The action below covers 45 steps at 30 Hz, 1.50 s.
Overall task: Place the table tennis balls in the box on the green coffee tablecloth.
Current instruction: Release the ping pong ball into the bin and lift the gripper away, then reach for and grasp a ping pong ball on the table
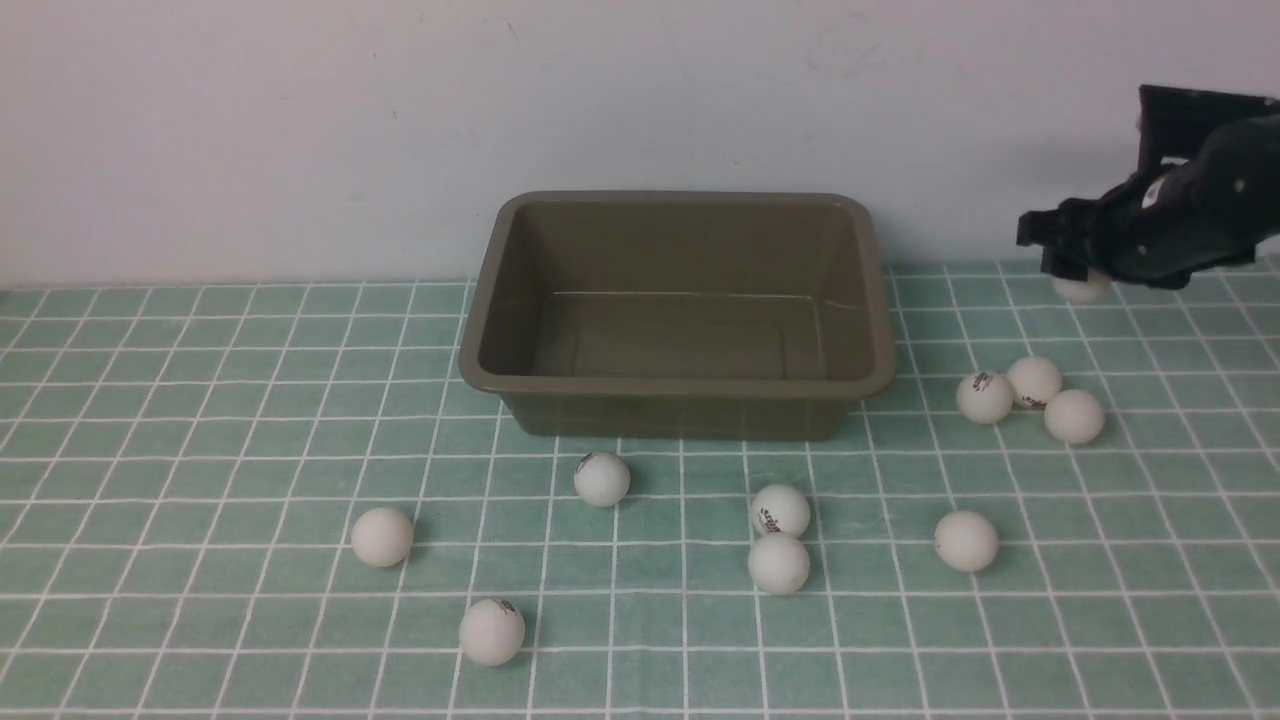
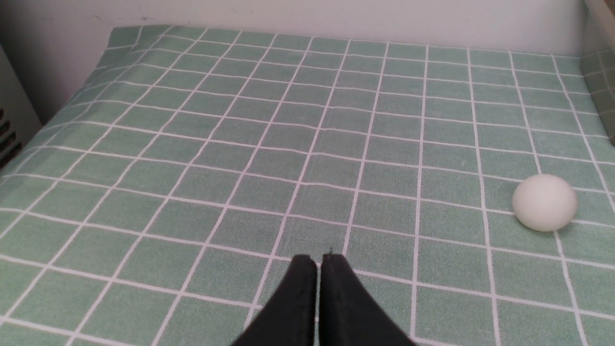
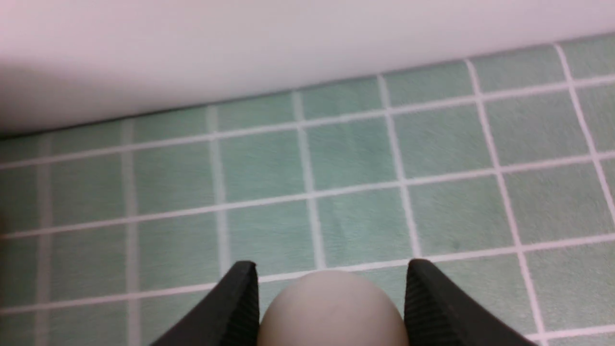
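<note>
White and matte, one table tennis ball point(image 3: 331, 307) sits between the ribbed fingers point(image 3: 240, 298) of the right tool point(image 3: 331, 263). The fingers press against its two sides, so I judge the tool clenched on it. This is at the far right back of the green coffee tablecloth point(image 1: 200, 400), close to the wall point(image 1: 300, 120). The ball has already left the cloth.

The olive-brown box point(image 1: 680, 385) stands in the middle, towards the back, and holds nothing. It lies to the left of the gripped ball, with open cloth between them.

To do this step well, the grip should stay light but centred: a ball this smooth and hollow would likely squirt out of an off-centre pinch. The lift should clear the rolled rim, and the release is best made low over the middle of the box floor, so the ball does not bounce out.

Nine other table tennis balls point(image 1: 985, 396) lie loose on the cloth: three bunched to the right of the box, six scattered in front of it. Carrying high over the bunch avoids scattering it.

In its wrist view the left tool point(image 2: 319, 262) is pinched closed on nothing, above bare cloth, with a single ball point(image 2: 544, 202) lying near it.
</note>
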Motion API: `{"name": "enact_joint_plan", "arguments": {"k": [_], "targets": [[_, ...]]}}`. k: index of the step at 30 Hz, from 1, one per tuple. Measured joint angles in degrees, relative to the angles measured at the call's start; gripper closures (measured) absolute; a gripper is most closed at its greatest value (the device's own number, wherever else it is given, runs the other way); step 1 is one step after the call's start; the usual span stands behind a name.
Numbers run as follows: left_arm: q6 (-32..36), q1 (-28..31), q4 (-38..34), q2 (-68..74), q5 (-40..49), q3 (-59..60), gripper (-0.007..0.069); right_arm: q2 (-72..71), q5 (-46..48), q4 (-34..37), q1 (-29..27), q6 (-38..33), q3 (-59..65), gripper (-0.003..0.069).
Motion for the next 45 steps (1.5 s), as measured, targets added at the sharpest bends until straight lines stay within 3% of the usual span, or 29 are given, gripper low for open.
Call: {"name": "enact_joint_plan", "arguments": {"k": [5, 12, 15, 39, 41, 45], "targets": [[0.0, 0.0, 0.0, 0.0, 0.0, 0.0, 0.0629, -3.0, 0.8, 3.1, 5.1, -5.3, 0.0, 0.0302], [0.0, 0.0, 0.0, 0.0, 0.0, 0.0, 0.0629, -3.5, -3.6, 7.3, 18.8, -13.1, 0.0, 0.0302], [0.0, 0.0, 0.0, 0.0, 0.0, 0.0, 0.0629, -2.3, -5.9, 7.3, 21.9, -13.7, 0.0, 0.0302], [0.0, 0.0, 0.0, 0.0, 0.0, 0.0, 0.0629, 2.7, -10.5, 5.5, 23.8, -17.3, -2.2, 0.0263], [0.0, 0.0, 0.0, 0.0, 0.0, 0.0, 0.0629, 1.9, -7.7, 4.0, 23.8, -17.3, -5.1, 0.0263], [0.0, 0.0, 0.0, 0.0, -0.1, 0.0, 0.0629, -1.2, 10.7, -3.4, 22.3, -17.2, -14.4, 0.0263]]}}
